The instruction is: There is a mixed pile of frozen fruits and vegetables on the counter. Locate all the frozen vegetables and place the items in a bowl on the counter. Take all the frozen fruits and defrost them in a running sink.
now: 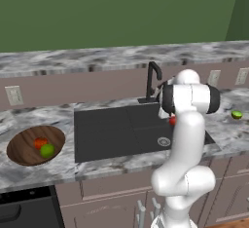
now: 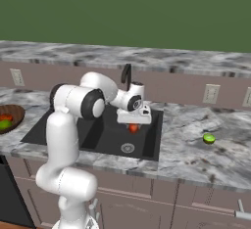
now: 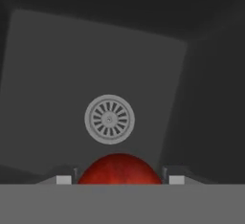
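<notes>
My gripper point(image 2: 133, 126) hangs over the dark grey sink point(image 2: 103, 135), shut on a small glossy red ball point(image 2: 133, 128), a frozen fruit. In the hand view the red ball point(image 3: 119, 169) sits between my fingertips point(image 3: 63, 179), above the round silver drain point(image 3: 109, 119). From the left base view the red ball point(image 1: 172, 120) peeks out beside my arm. The wooden bowl point(image 1: 22, 149) on the counter point(image 1: 29, 120) at left holds the red-orange tomato-like lump point(image 1: 40, 142) and the green ball point(image 1: 47, 150). A flattish green piece point(image 2: 209, 138) lies on the counter right of the sink.
The thin black faucet point(image 1: 152, 78) stands behind the basin, close to my hand. Wall outlets point(image 2: 211, 94) sit on the backsplash. A dark appliance point(image 1: 24, 211) is below the counter at the left.
</notes>
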Available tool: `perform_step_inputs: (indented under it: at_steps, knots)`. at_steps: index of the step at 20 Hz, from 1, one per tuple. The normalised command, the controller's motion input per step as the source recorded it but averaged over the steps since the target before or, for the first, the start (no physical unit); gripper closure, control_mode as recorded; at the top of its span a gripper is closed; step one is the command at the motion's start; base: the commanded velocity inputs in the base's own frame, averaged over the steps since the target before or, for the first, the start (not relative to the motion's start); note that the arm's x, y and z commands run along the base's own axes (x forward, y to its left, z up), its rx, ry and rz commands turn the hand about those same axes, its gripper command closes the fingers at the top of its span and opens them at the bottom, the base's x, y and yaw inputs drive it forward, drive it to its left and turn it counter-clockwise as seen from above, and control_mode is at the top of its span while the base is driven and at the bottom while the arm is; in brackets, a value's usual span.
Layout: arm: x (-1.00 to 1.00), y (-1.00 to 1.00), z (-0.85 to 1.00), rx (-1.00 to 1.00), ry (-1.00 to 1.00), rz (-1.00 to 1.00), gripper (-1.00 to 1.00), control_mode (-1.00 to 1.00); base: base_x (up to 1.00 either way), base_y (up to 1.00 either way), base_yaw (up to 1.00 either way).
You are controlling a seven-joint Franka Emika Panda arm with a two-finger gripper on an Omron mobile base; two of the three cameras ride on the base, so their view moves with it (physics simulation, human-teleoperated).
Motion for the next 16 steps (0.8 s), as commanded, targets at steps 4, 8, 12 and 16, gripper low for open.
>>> perform_step_inputs:
  at_steps: [4,8,12,16]
  knots:
    - [0.01,0.13,-0.67,0.02,0.00,0.01,1.00,-1.00,0.00,0.00,0.00]
    - [0.01,0.18,-0.58,-0.06,0.00,0.02,1.00,-1.00,0.00,0.00,0.00]
    - [0.05,0.12,-0.51,-0.06,-0.05,0.01,1.00,-1.00,0.00,0.00,0.00]
    - [0.12,0.01,-0.50,-0.01,-0.13,0.02,1.00,-1.00,0.00,0.00,0.00]
